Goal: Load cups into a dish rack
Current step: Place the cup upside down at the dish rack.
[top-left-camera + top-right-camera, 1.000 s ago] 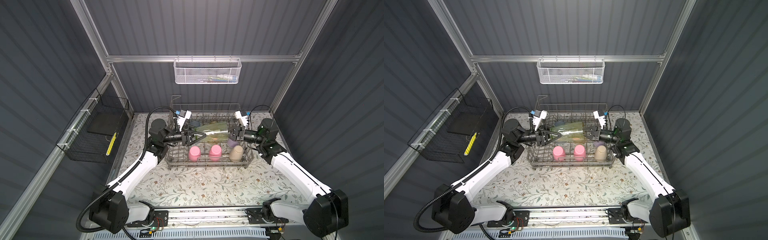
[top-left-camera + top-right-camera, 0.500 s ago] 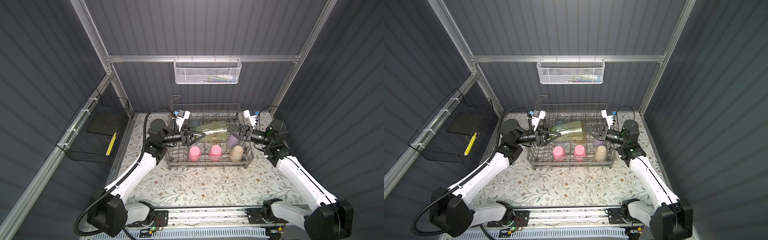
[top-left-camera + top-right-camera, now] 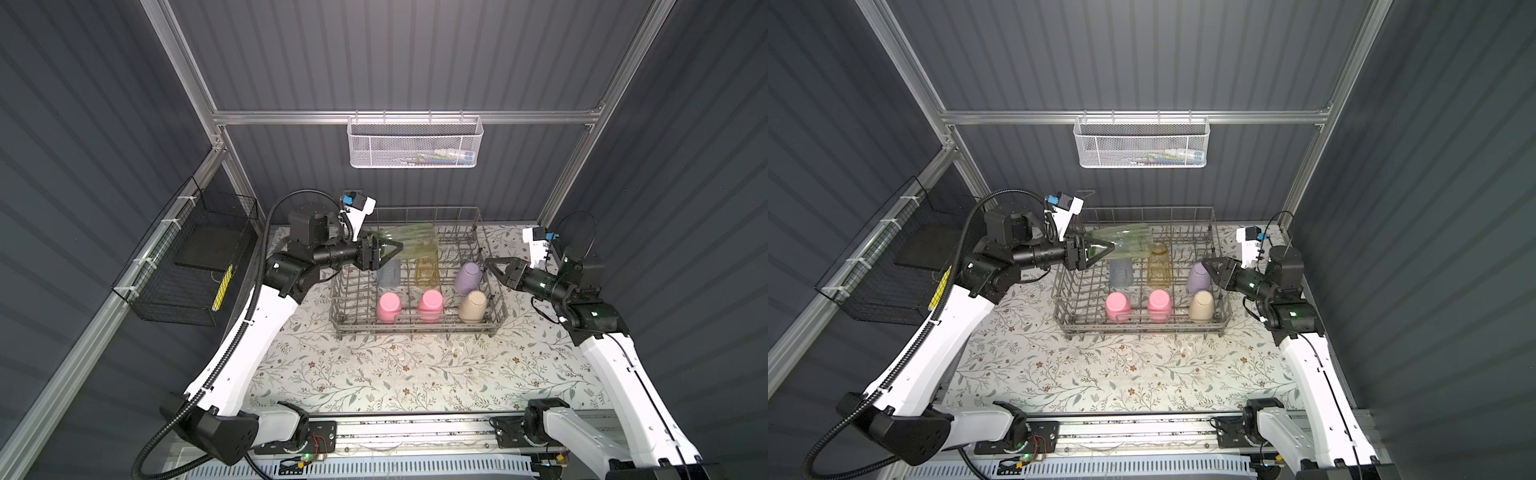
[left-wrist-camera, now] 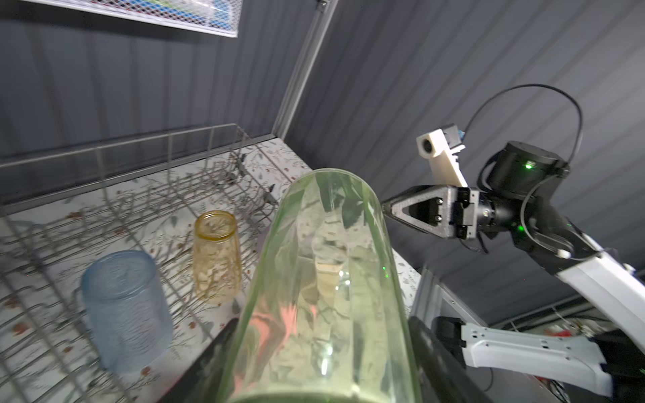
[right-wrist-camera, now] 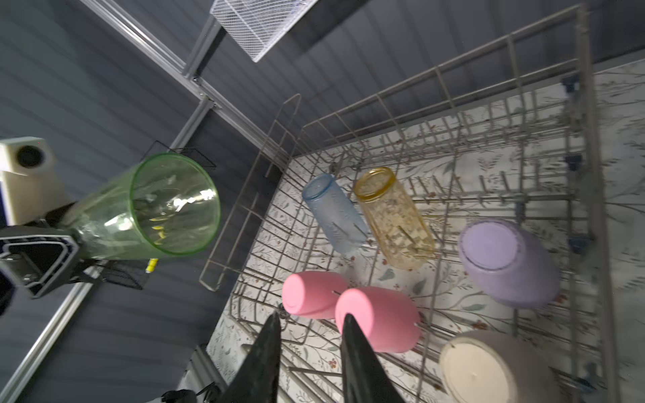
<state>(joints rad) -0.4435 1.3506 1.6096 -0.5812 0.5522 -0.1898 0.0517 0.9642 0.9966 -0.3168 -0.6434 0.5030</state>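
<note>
At the far left, a black wire basket (image 3: 187, 266) was seen hung on the side wall. Beside it, the left gripper (image 3: 392, 249) was found clamped on the base of the green cup (image 3: 417, 243). This cup was held on its side in the air above the back left part of the dish rack (image 3: 415, 330), with its mouth turned towards the right arm. In the left wrist view the green cup (image 4: 324, 279) was flanked low down by the dark fingers (image 4: 209, 361).

The rack was set on a floral mat (image 3: 374, 374), and six cups were lodged in it bottom up among the tines. In the back row were found the blue cup (image 3: 388, 272), the amber cup (image 3: 427, 270) and the lavender cup (image 3: 467, 277), the last one tilted. In the front row were found the first pink cup (image 3: 388, 306), the second pink cup (image 3: 430, 305) and the beige cup (image 3: 473, 306). A white mesh basket (image 3: 415, 145) was hung on the back wall rail above the rack.

At the right, the right gripper (image 3: 490, 264) was held at the rack's right side, near the lavender cup and apart from it. In the right wrist view the right gripper (image 5: 310, 319) was shown with its jaws narrowly parted and nothing was gripped between them.
</note>
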